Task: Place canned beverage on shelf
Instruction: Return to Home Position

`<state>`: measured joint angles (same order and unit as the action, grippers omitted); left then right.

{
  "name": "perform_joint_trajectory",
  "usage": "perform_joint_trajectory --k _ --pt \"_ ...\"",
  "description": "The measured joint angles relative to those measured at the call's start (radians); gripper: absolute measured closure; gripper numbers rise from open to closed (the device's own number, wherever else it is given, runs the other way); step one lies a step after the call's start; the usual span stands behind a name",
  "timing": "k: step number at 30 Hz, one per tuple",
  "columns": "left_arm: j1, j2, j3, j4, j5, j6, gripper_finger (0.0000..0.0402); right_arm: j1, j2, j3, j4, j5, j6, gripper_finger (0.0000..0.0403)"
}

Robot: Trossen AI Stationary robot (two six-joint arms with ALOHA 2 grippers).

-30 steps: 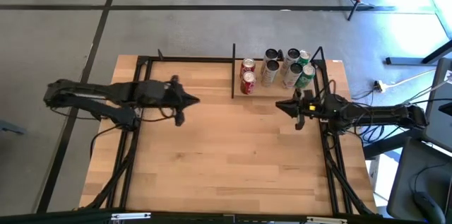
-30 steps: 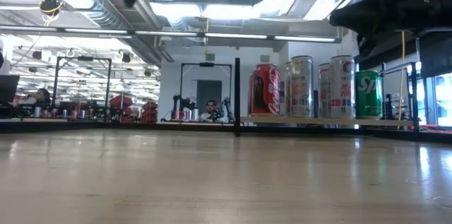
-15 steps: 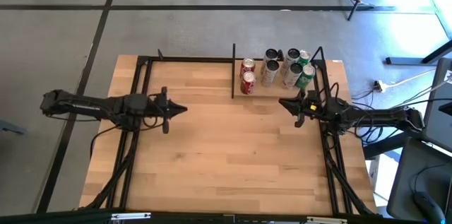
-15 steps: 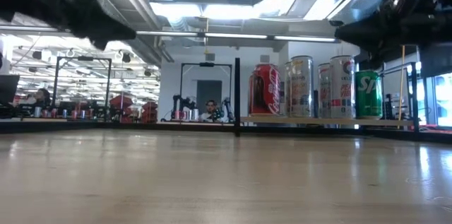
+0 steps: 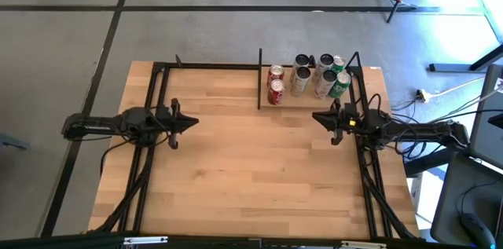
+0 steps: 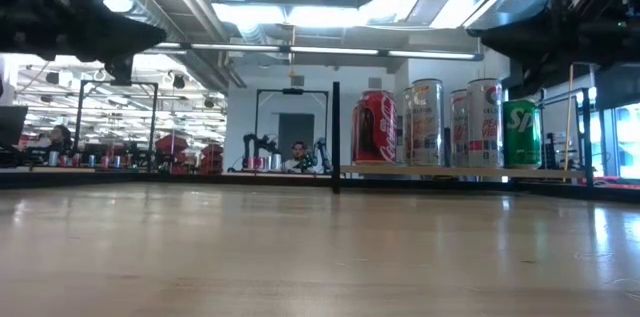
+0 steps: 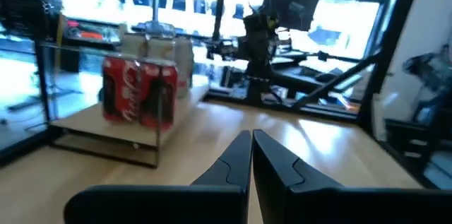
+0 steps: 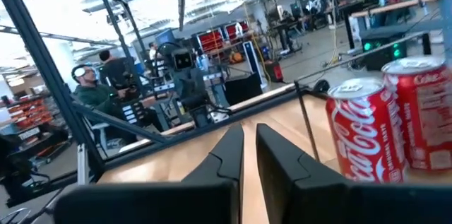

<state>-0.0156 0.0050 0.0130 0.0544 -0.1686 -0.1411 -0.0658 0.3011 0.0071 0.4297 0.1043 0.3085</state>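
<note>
**Both arms over the surface (image 5: 251, 178), neither carrying anything.**

- **Left arm:** Your left end effector (image 5: 191, 121) hangs over the left side. Its fingers are pressed together on nothing, and its tips point across toward the right.
- **Right arm:** Your right end effector (image 5: 317, 116) hangs at the right side. It is likewise pinched closed and empty, with its tips pointing toward the left.
- **Position of the shelf:** The shelf (image 6: 450, 170) occupies the far right corner of the surface. It lies just beyond the right end effector, toward the far edge, and well apart from the left one. The right arm is much the nearer of the two.
- **Count:** Eight cans stand on the shelf, all upright with their long axes vertical, set in four pairs. There are two red cans (image 5: 276, 92) at the shelf's left end, four silver-toned cans (image 5: 300, 80) in the middle, and two green cans (image 5: 342, 84) at its right end.
- **Progress:** No can lies loose on the surface, so the placing looks finished. What seems to be left is bringing the arms to rest.
- **Next move:** Draw your right arm back along its own line, away from the shelf. A swing toward the far edge would likely meet the shelf's near rail and the cans behind it.
</note>
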Motion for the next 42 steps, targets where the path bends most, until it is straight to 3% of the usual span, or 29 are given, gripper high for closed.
perform_joint_trajectory --k 5,13,24,42 --pt "-0.001 -0.003 -0.006 -0.022 0.055 -0.037 0.0395 0.001 -0.083 0.000 -0.075 -0.028 -0.026 0.0374" --pt "-0.001 -0.003 -0.003 -0.046 0.177 -0.139 0.0395 0.000 -0.300 0.000 -0.359 -0.027 -0.002 0.0375" --pt "-0.001 0.005 -0.003 -0.045 0.174 -0.140 0.0395 0.000 -0.233 0.006 -0.415 -0.067 0.008 0.0375" --pt "-0.001 0.005 -0.003 -0.046 0.160 -0.138 0.0395 0.000 -0.233 0.006 -0.420 -0.071 0.008 0.0375"
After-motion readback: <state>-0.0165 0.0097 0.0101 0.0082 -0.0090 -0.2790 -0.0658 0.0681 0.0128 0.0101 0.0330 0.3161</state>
